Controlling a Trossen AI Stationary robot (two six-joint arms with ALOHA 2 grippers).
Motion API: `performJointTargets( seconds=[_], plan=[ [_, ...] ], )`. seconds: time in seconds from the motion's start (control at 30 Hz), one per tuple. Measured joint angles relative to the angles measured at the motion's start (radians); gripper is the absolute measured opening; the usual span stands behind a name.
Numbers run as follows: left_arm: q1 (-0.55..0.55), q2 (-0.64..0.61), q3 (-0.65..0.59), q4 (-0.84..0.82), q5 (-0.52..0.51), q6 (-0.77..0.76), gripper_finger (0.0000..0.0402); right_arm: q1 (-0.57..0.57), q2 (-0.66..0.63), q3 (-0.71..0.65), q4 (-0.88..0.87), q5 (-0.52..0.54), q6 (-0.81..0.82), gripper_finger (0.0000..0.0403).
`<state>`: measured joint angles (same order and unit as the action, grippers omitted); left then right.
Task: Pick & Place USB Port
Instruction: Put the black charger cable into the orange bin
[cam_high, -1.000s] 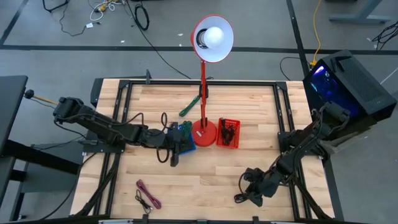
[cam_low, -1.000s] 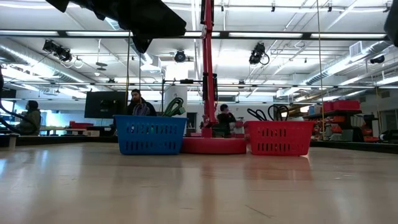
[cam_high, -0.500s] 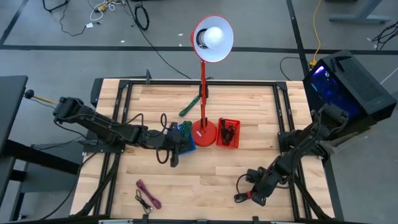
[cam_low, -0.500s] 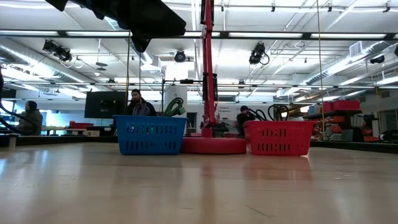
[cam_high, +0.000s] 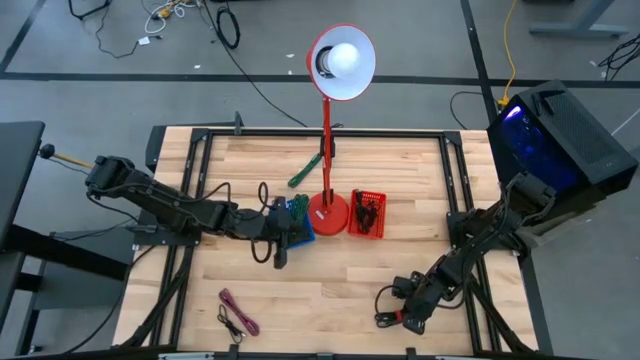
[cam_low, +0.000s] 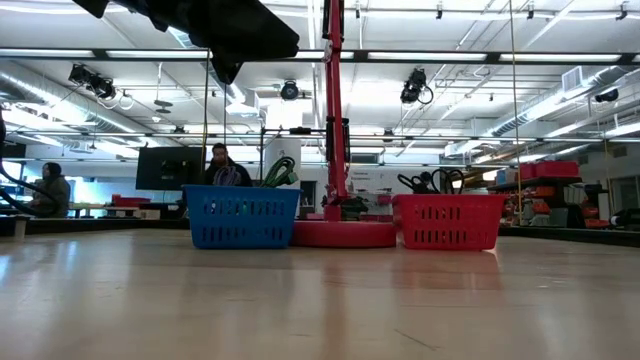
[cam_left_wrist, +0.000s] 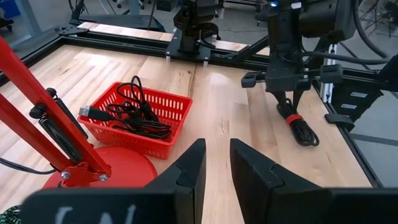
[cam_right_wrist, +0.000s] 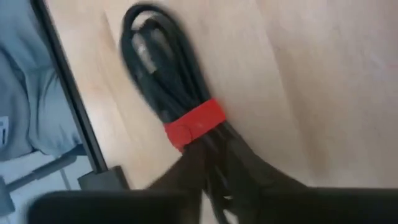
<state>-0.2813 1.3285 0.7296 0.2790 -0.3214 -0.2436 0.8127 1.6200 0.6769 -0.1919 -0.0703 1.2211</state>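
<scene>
A black coiled USB cable bundle (cam_right_wrist: 168, 81) with a red strap (cam_right_wrist: 194, 123) lies on the wooden table near its near right corner (cam_high: 386, 312). My right gripper (cam_right_wrist: 221, 183) is down on it and shut on it; the left wrist view shows the same gripper (cam_left_wrist: 287, 102) above the bundle (cam_left_wrist: 301, 127). My left gripper (cam_left_wrist: 216, 171) hovers by the blue basket (cam_high: 297, 222), with a narrow gap between its fingers and nothing in it. A red basket (cam_left_wrist: 140, 121) holds black cables. My right gripper pinches the cable bundle between its two fingers just beside the red strap (cam_right_wrist: 214, 155). The fingers come from above, slanting steeply down, one on each side of the strands. The bundle lies flat on the table.
A red desk lamp stands with its base (cam_high: 328, 210) between the blue and red baskets (cam_high: 366, 213). A green cable (cam_high: 303, 172) lies behind the lamp, and a maroon cable (cam_high: 238, 313) lies near the near left edge. Bare wood lies between the baskets and the bundle.
My right gripper has gone down onto the cable bundle and tipped to point more steeply at the table. The bundle has stayed where it lay.
</scene>
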Motion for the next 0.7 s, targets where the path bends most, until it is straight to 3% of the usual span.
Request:
performJointTargets(
  seconds=[0.1, 0.3, 0.6, 0.7],
  plan=[
    [0.0, 0.0, 0.0, 0.0, 0.0, 0.0, 0.0076, 0.0, 0.004, 0.001, 0.007, 0.007, -0.044, 0.0016],
    [0.0, 0.0, 0.0, 0.0, 0.003, 0.0, 0.0076, -0.031, -0.044, -0.006, 0.02, 0.051, -0.054, 0.0004],
    [0.0, 0.0, 0.0, 0.001, 0.003, 0.0, 0.0076, -0.084, -0.241, -0.009, -0.062, 0.235, -0.143, 0.0001],
    [0.0, 0.0, 0.0, 0.001, 0.003, 0.001, 0.0076, -0.099, -0.305, -0.008, -0.069, 0.341, -0.167, 0.0001]
  ],
)
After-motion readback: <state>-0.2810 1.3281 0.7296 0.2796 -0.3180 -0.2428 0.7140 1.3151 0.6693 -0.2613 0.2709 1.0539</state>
